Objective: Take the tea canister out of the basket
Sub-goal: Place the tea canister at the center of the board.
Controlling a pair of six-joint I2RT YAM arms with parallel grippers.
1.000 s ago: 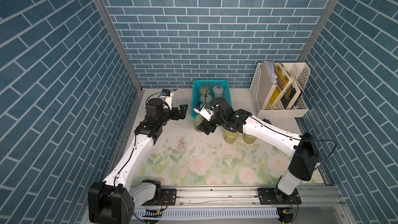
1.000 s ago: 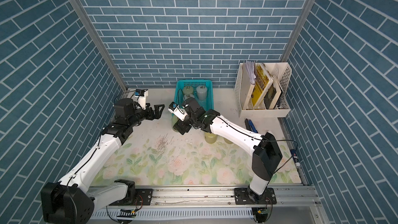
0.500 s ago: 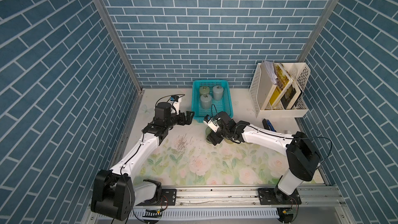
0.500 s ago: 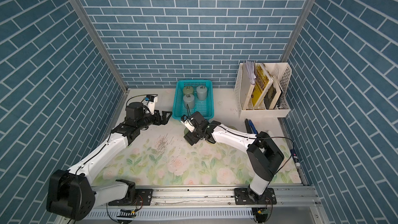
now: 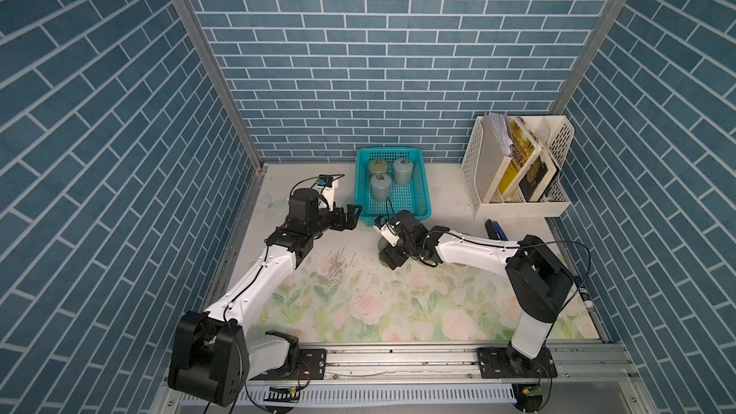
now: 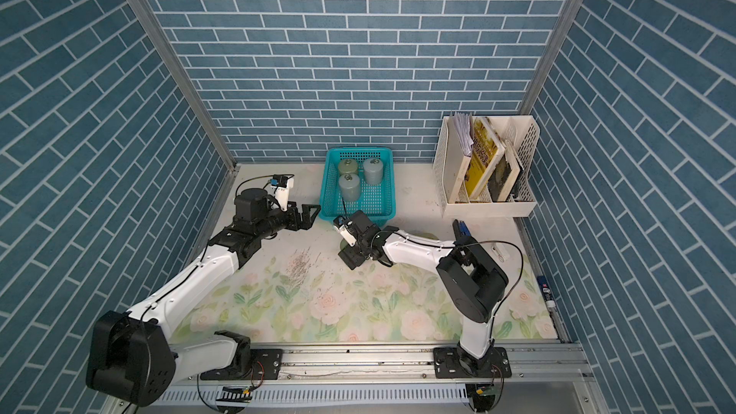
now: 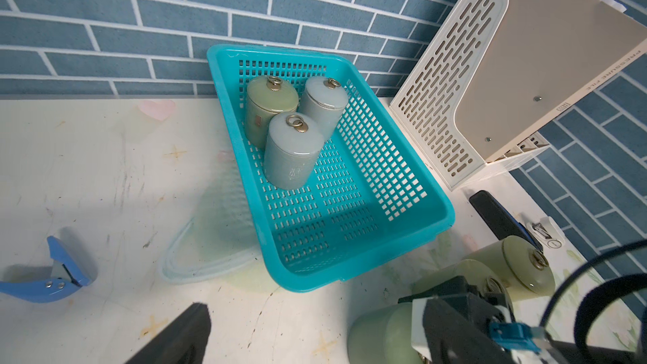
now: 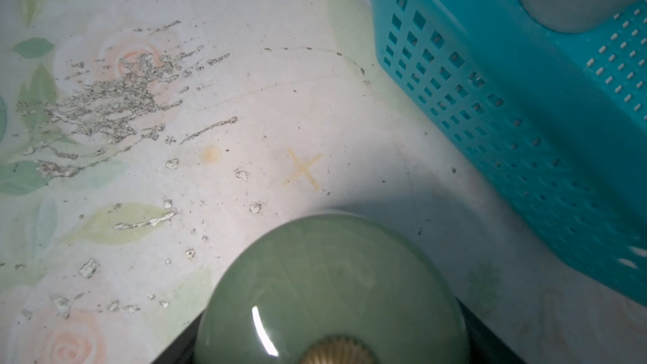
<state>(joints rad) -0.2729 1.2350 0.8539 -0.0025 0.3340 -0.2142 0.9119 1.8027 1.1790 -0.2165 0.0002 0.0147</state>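
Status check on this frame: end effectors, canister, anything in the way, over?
Left end effector open, empty, beside the basket. Right end effector shut on a green canister, outside the basket, over the mat. Three canisters in the basket. Two other canisters nearby on the mat.

My left arm [image 5: 259,284] is stretched forward and held up, wrist level, left gripper [image 5: 353,215] pointing sideways toward my right side, jaws apart, empty. My right arm [image 5: 474,253] reaches across toward centre, wrist bent down, right gripper [image 5: 392,260] pointing down, jaws wide, clamped round a tea canister [image 8: 329,285].
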